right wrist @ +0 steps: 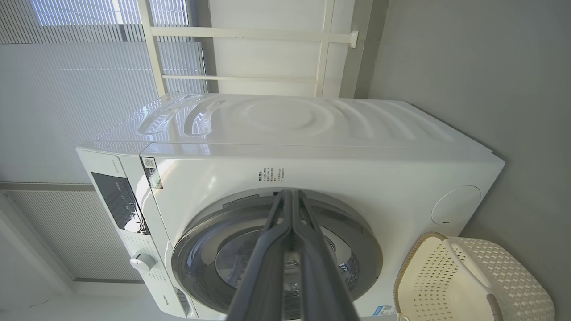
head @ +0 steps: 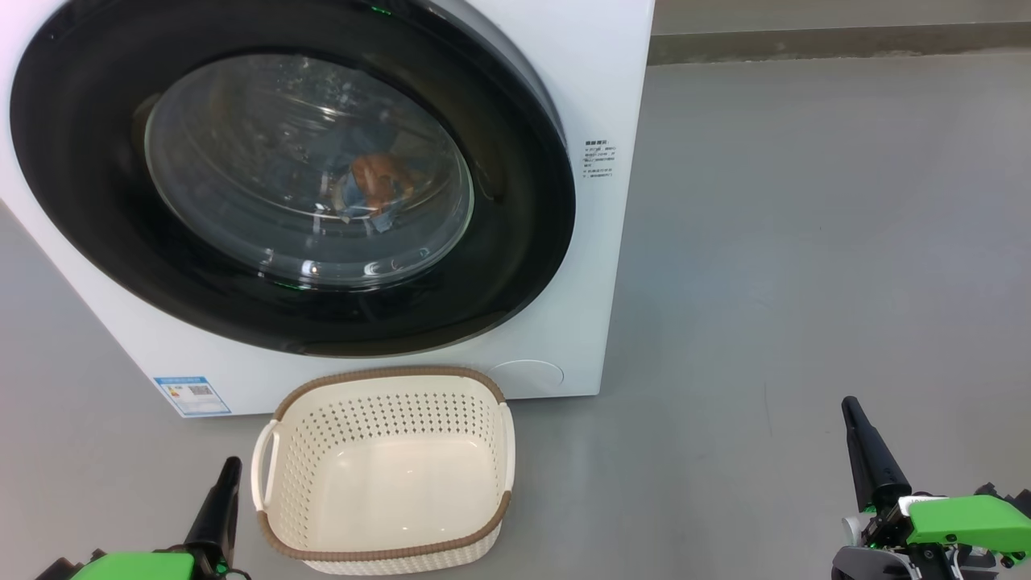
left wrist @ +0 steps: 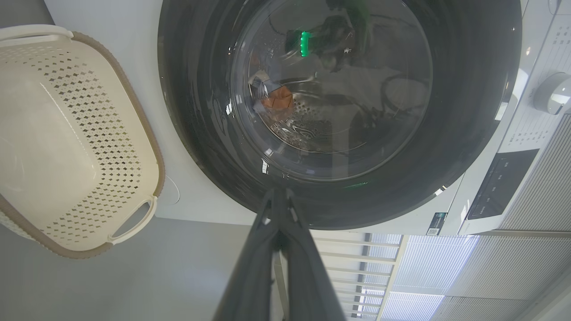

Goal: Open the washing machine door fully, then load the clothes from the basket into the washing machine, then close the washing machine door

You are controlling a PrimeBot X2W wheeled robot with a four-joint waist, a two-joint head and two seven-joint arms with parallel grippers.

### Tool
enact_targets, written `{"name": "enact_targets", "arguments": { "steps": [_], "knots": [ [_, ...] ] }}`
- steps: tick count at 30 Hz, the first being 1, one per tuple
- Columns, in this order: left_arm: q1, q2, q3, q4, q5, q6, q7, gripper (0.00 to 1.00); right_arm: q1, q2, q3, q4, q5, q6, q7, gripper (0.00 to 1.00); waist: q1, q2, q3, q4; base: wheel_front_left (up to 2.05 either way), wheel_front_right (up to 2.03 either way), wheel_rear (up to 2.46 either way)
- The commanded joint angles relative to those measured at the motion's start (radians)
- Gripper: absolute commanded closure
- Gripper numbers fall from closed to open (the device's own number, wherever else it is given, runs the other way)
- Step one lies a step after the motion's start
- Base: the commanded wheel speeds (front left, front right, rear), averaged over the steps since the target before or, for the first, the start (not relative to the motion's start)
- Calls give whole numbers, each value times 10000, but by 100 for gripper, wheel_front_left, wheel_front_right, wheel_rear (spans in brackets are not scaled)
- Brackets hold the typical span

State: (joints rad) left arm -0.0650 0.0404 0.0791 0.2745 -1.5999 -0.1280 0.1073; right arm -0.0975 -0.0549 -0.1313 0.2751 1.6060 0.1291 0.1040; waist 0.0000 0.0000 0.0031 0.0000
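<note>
The large round glossy black washing machine door (head: 290, 173) with its clear domed glass window lies flat against the front of the big white boxy washing machine (head: 600, 97). It looks closed, though the latch cannot be judged. Behind the glass, blue and orange clothes (head: 374, 189) lie in the steel drum. The small cream perforated plastic basket (head: 385, 373) with a brown woven-look rim stands empty on the grey floor (head: 765, 242), just before the machine. All three steps appear done. The left gripper (head: 232, 467) and right gripper (head: 850, 411) hang low, well clear of the door, each with its fingers pressed together on nothing.
</note>
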Motion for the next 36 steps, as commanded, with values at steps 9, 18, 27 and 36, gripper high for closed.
{"name": "enact_targets", "arguments": {
  "steps": [9, 18, 27, 36],
  "knots": [
    [-432, 99, 352, -290, -83, -27, 64, 100, -100, 7, 223, -305, 65, 16, 53, 100, 0, 0, 0, 0, 0, 0, 0],
    [-432, 99, 351, -290, -84, -27, 63, 100, -101, 12, 215, -305, 59, 16, 59, 100, 0, 0, 0, 0, 0, 0, 0],
    [-432, 99, 351, -291, -85, -27, 62, 100, -101, 16, 208, -305, 53, 16, 65, 100, 0, 0, 0, 0, 0, 0, 0],
    [-432, 99, 350, -291, -85, -27, 62, 100, -102, 20, 202, -305, 48, 16, 70, 100, 0, 0, 0, 0, 0, 0, 0]
  ]
}}
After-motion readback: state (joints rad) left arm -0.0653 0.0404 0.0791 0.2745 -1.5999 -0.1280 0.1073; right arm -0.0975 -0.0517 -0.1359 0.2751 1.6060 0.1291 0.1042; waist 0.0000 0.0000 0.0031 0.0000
